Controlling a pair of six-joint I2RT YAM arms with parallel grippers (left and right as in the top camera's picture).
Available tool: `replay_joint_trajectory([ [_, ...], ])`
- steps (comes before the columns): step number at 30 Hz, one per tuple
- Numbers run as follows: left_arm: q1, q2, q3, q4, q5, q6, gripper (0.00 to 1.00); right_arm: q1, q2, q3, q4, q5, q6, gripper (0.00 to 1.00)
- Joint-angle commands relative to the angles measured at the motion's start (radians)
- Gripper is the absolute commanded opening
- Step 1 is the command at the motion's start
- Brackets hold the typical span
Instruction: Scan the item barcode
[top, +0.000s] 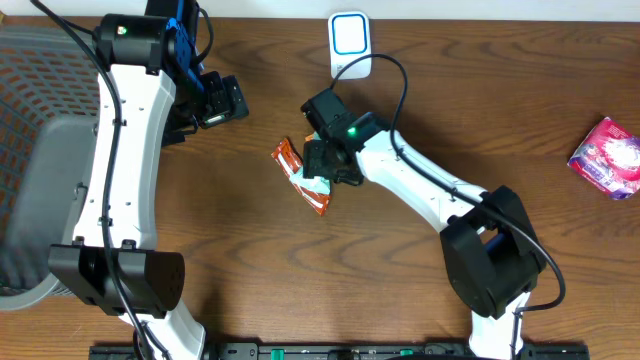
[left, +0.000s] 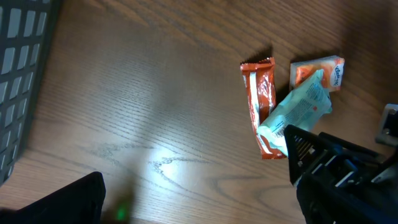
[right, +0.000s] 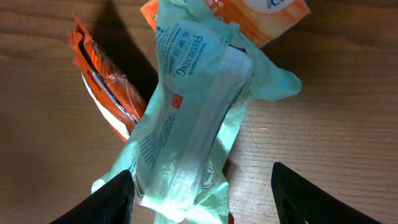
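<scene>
Brown wooden table (top: 250, 260). Three packets lie bunched near the middle, under the right arm's reach.

Mint-green packet (right: 193, 112): lies on top of the bunch, seam side up, small print along its length. No barcode can be made out on this face. Its upper end overlaps an orange-and-white pack (right: 267, 12); its left edge lies over an orange packet (right: 106, 93).

Right gripper (right: 202, 174): down over the lower end of the green packet, fingers partly parted, one on each side of it. The right-hand finger (right: 298, 193) stands clear, bare wood showing between it and the wrapper. The other finger sits just beside the wrapper's edge; contact possible, cannot tell. No firm hold shows.

Left gripper (top: 228, 100): well apart from the bunch, up and to its left, pointing almost straight down at the bare table. Fingers spread wide, nothing between them.

White-and-blue scanner (top: 350, 45): at the far table edge, just beyond the right gripper.

Pink packet (top: 608, 155): alone at the far right.

Grey basket (top: 40, 120): at the left edge.
</scene>
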Motion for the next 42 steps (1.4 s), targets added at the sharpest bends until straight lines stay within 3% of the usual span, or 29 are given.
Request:
replay_joint_trajectory([
  [1, 0.003, 0.009, 0.002, -0.006, -0.006, -0.002, 0.98, 0.020, 0.051, -0.003, 0.020, 0.085, -0.005, 0.66],
  [8, 0.003, 0.009, 0.002, -0.006, -0.006, -0.002, 0.98, 0.014, 0.091, 0.000, -0.027, 0.104, -0.061, 0.50],
  [17, 0.003, 0.009, 0.002, -0.006, -0.006, -0.002, 0.98, -0.055, -0.047, 0.045, -0.395, 0.317, -0.061, 0.52],
  [24, 0.003, 0.009, 0.002, -0.006, -0.006, -0.002, 0.98, -0.066, -0.093, 0.043, -0.393, 0.300, -0.087, 0.54],
  [27, 0.003, 0.009, 0.002, -0.006, -0.006, -0.002, 0.98, -0.053, -0.089, 0.038, -0.284, 0.157, -0.278, 0.55],
  [30, 0.003, 0.009, 0.002, -0.006, -0.006, -0.002, 0.98, -0.023, -0.076, 0.038, -0.216, 0.111, -0.460, 0.63],
  [36, 0.003, 0.009, 0.002, -0.005, -0.006, -0.002, 0.98, 0.039, -0.017, 0.034, -0.228, 0.282, -0.612, 0.63],
  [42, 0.003, 0.009, 0.002, -0.006, -0.006, -0.002, 0.98, 0.064, 0.031, 0.010, -0.231, 0.285, -0.762, 0.65],
])
